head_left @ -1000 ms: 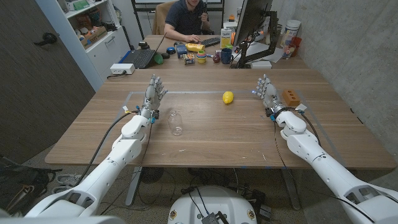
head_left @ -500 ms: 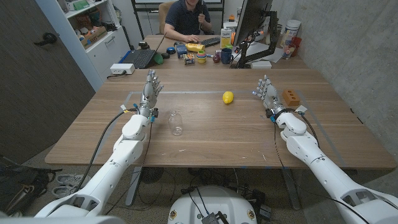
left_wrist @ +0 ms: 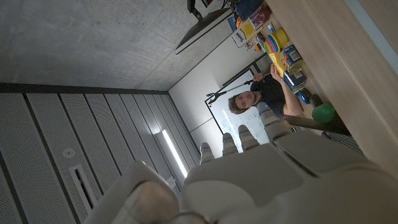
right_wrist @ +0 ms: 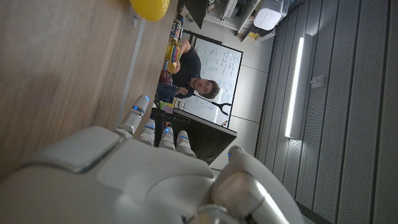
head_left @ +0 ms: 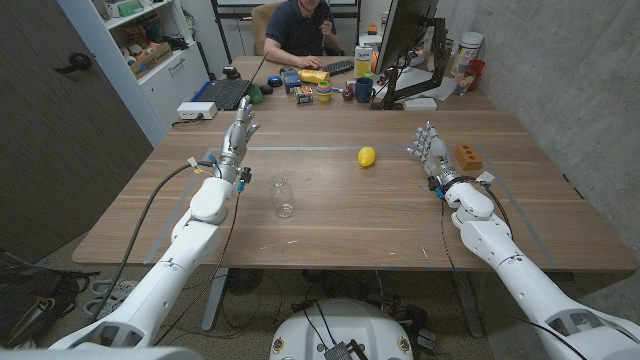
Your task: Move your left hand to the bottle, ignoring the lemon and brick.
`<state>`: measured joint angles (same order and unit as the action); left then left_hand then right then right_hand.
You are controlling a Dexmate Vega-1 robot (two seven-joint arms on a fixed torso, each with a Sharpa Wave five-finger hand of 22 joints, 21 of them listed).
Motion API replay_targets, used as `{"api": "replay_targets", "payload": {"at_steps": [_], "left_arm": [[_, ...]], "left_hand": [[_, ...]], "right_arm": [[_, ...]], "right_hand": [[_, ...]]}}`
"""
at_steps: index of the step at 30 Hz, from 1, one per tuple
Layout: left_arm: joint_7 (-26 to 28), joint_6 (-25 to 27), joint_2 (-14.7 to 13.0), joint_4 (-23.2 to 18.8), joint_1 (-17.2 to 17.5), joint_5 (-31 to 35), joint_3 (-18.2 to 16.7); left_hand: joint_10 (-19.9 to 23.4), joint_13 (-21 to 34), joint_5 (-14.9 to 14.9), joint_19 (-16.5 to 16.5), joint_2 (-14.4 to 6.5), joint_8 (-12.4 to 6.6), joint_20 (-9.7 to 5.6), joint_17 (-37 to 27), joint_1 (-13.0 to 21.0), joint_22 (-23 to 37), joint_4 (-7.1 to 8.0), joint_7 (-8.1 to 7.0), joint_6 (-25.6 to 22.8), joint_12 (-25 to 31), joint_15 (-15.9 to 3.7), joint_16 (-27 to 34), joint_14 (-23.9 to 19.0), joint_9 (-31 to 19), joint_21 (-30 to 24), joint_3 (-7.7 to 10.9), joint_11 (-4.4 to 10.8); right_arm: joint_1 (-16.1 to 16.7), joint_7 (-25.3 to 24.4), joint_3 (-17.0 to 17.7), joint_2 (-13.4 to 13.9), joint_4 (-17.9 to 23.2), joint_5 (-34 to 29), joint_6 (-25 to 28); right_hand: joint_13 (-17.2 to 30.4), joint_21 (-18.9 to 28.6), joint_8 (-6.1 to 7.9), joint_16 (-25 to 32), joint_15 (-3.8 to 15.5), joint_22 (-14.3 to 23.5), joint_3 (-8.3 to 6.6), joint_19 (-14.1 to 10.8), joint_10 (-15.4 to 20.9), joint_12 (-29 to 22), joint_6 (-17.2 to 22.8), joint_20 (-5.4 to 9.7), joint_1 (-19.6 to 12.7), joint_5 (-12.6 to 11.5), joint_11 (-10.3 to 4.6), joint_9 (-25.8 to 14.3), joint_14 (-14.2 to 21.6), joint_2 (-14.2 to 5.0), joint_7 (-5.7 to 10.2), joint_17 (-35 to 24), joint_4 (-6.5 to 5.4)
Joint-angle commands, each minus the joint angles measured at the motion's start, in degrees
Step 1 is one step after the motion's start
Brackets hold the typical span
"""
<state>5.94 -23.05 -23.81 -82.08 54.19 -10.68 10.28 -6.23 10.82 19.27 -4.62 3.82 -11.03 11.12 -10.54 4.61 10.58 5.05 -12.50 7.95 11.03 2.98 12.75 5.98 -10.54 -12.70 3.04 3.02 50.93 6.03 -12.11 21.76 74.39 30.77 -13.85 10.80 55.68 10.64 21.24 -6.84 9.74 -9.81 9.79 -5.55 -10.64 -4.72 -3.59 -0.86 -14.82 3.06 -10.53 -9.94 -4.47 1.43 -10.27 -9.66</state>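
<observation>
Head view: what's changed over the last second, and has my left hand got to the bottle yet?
The left hand has lifted and moved away from the robot, fingers apart, holding nothing. It is not at the bottle, which lies nearer the robot and to the hand's right. Bottle, lemon, brick and right hand stayed where they were.

The long wooden table (head_left: 340, 215) carries a clear plastic bottle (head_left: 284, 197) left of centre, a yellow lemon (head_left: 367, 156) centre, and an orange brick (head_left: 467, 156) right.
</observation>
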Motion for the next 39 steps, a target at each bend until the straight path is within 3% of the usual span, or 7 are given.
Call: {"api": "replay_targets", "payload": {"at_steps": [1, 11, 24, 34, 39], "left_arm": [[5.0, -4.3, -3.8, -9.8, 5.5, 11.9, -2.2], [10.0, -4.4, -6.3, -16.6, 9.8, 23.5, -4.9], [16.8, 1.3, -11.1, -24.5, 12.8, 43.4, -5.9], [8.8, 9.1, -17.1, -30.3, 12.3, 49.2, -3.1], [-1.5, 15.2, -20.3, -33.4, 10.6, 49.0, -0.9]], "left_hand": [[-0.4, 0.1, 0.0, -0.1, 1.0, -0.46, 0.98, -0.2, 0.5, 0.0, -0.38, -0.14, -0.4, 0.0, -0.38, -0.2, 0.3, -0.3, 0.2, -0.39, 0.83], [-1.4, 0.1, 0.3, 0.3, 1.8, -0.58, 1.25, -0.2, 2.5, -0.1, -1.65, -0.16, -0.3, -0.3, 0.14, -0.6, 1.3, -0.4, 0.7, -0.65, 1.29], [-5.6, 0.3, 1.2, 2.2, 3.1, -0.60, 1.33, -0.2, 8.7, -0.3, -5.33, -0.20, 1.0, -0.8, 1.18, -1.6, 5.0, -0.7, 2.0, -0.84, 1.77], [-11.8, 0.3, 2.0, 3.5, 2.7, -0.51, 1.40, -0.3, 13.8, -0.4, -7.87, -0.24, 2.5, -1.1, 2.97, -1.8, 9.3, -0.8, 2.1, -0.70, 1.89], [-11.9, 0.3, 2.1, 3.3, 2.6, -0.43, 1.40, -0.2, 14.7, -0.4, -8.31, -0.24, 3.0, -0.8, 4.12, -1.3, 8.5, -0.8, 2.0, -0.75, 1.26]], "right_arm": [[0.3, 0.7, 0.8, -0.9, 0.3, -1.2, -0.1], [0.8, 0.3, 0.9, -1.2, 1.2, -1.9, 0.0], [1.9, -0.5, 1.2, -1.6, 2.5, -2.1, 0.4], [3.1, -1.4, 1.6, -1.9, 3.5, -2.3, -0.2], [3.5, -1.8, 1.7, -1.9, 4.1, -2.4, -0.4]], "right_hand": [[0.3, -0.2, 0.30, -0.1, -0.43, 0.3, 0.17, 6.7, -0.4, -0.4, -0.5, -0.24, -0.2, -0.2, 0.07, -0.3, -2.6, -1.44, 0.00, -0.3, 0.11], [0.3, -0.3, 0.29, -0.1, -0.43, 0.3, 0.34, 6.7, -0.4, -0.4, -0.5, -0.26, -0.1, -0.2, 0.08, -0.3, -2.6, -1.38, -0.01, -0.3, 0.09], [0.3, -0.6, 0.31, -0.3, -0.45, 0.3, 0.61, 6.6, -0.3, -0.4, -0.5, -0.28, 0.0, -0.2, -0.05, -0.3, -2.5, -1.31, 0.00, -0.3, 0.05], [0.3, -0.8, 0.31, -0.3, -0.47, 0.3, 0.81, 6.5, -0.2, -0.5, -0.5, -0.51, 0.0, -0.2, -0.17, -0.3, -2.4, -1.27, 0.02, -0.3, 0.03], [0.3, -0.9, 0.31, -0.4, -0.48, 0.3, 0.91, 6.6, -0.2, -0.5, -0.5, -0.71, 0.1, -0.3, -0.22, -0.3, -2.3, -1.25, 0.04, -0.3, 0.02]]}}
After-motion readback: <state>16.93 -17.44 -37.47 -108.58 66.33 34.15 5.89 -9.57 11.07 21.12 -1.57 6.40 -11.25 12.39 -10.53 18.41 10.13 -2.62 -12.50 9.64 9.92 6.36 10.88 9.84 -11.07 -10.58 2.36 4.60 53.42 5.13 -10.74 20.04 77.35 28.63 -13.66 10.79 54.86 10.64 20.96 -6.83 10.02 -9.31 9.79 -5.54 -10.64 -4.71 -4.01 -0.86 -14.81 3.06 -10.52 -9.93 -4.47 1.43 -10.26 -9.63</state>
